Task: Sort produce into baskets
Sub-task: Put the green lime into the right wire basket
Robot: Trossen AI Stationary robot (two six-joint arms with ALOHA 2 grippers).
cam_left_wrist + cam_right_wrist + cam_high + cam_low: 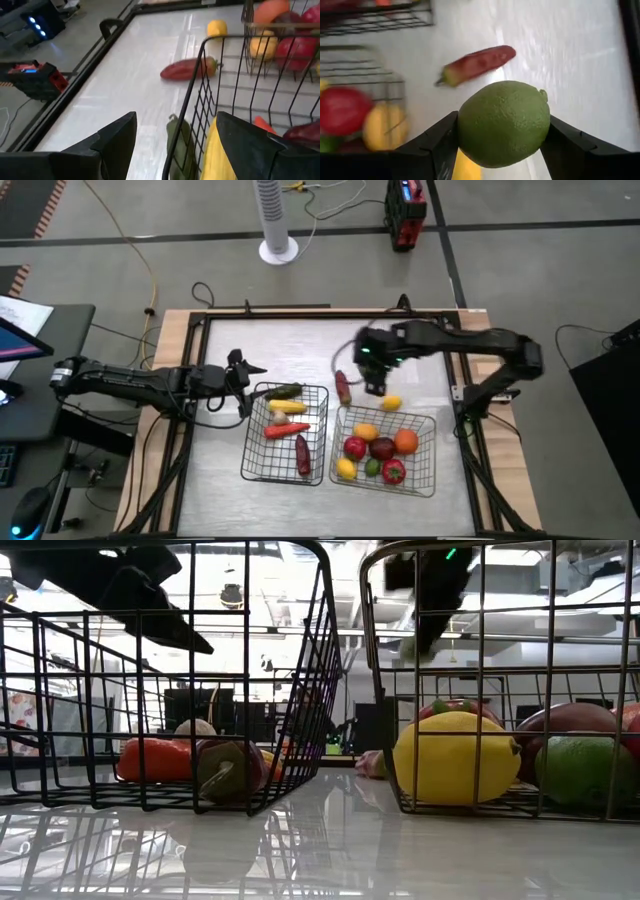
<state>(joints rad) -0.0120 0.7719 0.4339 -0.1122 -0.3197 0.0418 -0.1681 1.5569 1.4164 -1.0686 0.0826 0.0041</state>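
Just beyond the right basket (428, 420), your right gripper (503, 131) held a green lime (503, 122), fingers clamped on its sides. Left gripper (175, 140) hung at the left basket (322, 392), fingers apart, empty. Risk: the round lime could slip from that narrow pinch and roll toward the maroon pepper (343, 386) beside that basket. Worktop (300, 345) glossy, reflective; fan base (278, 250) on the floor beyond.
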